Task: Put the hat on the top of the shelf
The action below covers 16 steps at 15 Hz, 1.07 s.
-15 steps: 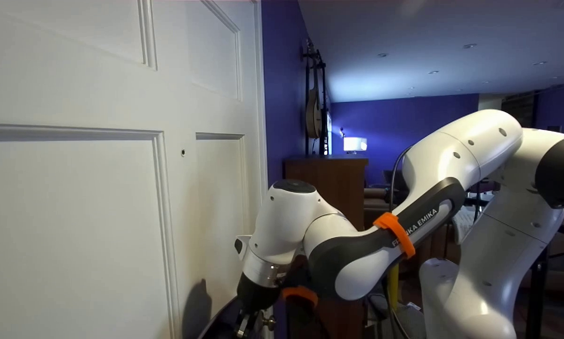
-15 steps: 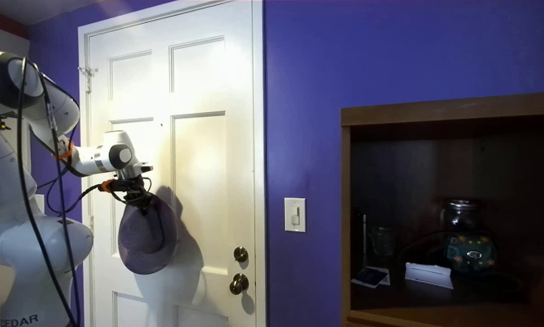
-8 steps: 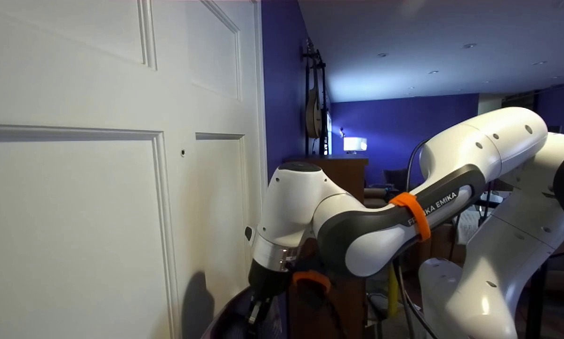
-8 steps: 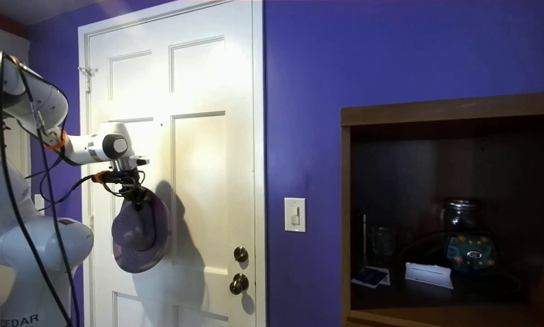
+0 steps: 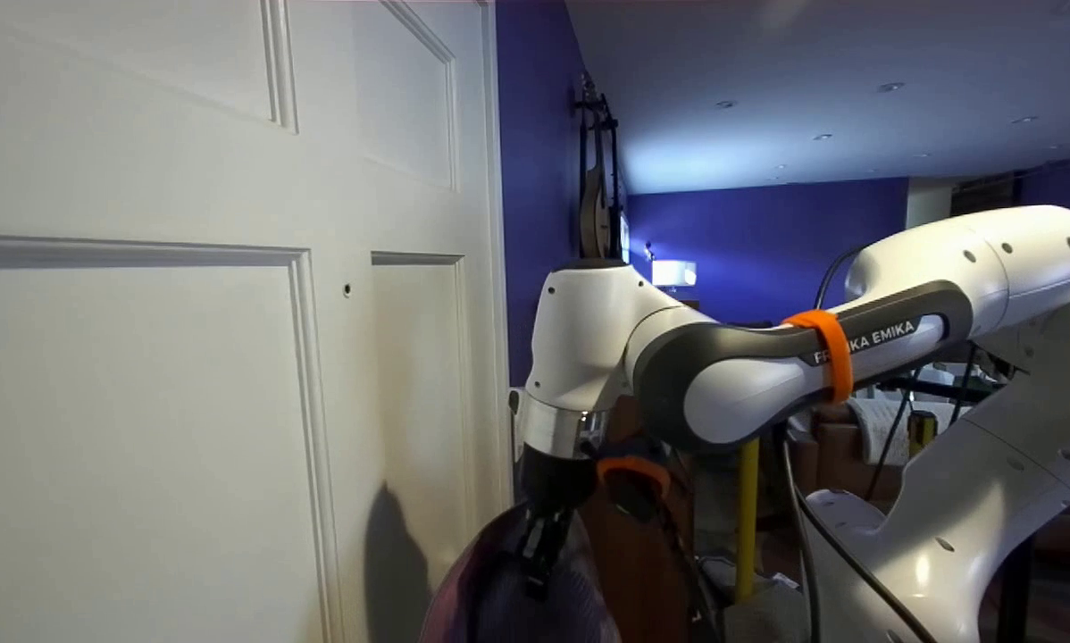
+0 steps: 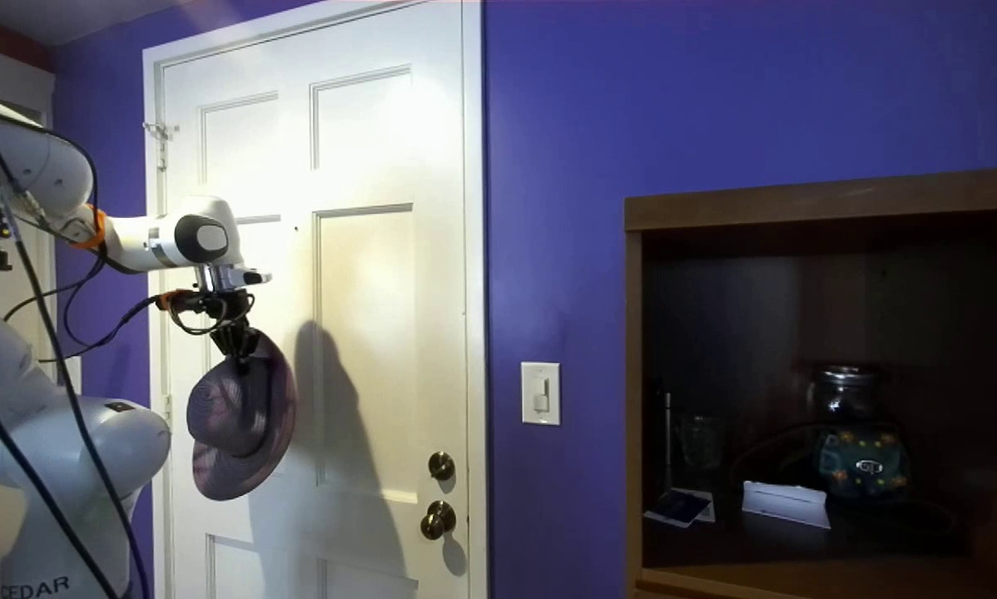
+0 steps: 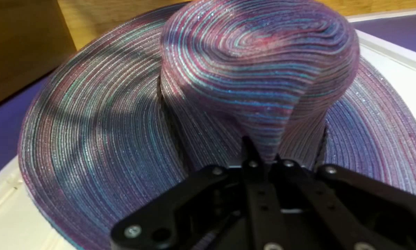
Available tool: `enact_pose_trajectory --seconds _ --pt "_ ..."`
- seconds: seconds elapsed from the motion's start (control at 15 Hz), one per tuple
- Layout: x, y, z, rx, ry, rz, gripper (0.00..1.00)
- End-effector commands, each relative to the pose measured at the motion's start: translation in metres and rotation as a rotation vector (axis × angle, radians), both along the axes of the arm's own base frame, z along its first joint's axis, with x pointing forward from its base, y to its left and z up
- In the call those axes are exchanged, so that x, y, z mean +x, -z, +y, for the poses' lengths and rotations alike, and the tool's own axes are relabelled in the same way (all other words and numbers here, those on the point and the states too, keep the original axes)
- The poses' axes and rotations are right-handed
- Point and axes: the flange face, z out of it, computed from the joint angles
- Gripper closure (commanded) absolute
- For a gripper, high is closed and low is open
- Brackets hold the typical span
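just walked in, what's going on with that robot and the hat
A robot arm is holding up a wide-brimmed hat, with its gripper closed on a pinched fold of the crown. The hat hangs tilted in front of the white door, apart from the wooden cabinet. The job is to put it on top of that cabinet, and that isn't done yet.

Pink, purple and turquoise stripes spiral over the round, wide-brimmed soft hat (image 7: 256,76); the boxy wooden cabinet (image 6: 831,200) is brown; 2 orange bands (image 5: 834,353) mark the white-and-black arm (image 5: 754,393).
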Motion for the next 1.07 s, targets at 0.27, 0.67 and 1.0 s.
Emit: enact_pose_trajectory --seconds 0.27,0.67,1.0 --pt "-0.015 -0.048 -0.057 -0.062 0.138 -0.062 0.96" --pt "-0.021 -0.058 -0.067 -0.071 0.149 -0.093 0.99" --pt "-0.016 -0.114 -0.117 -0.035 0.304 -0.215 0.99"
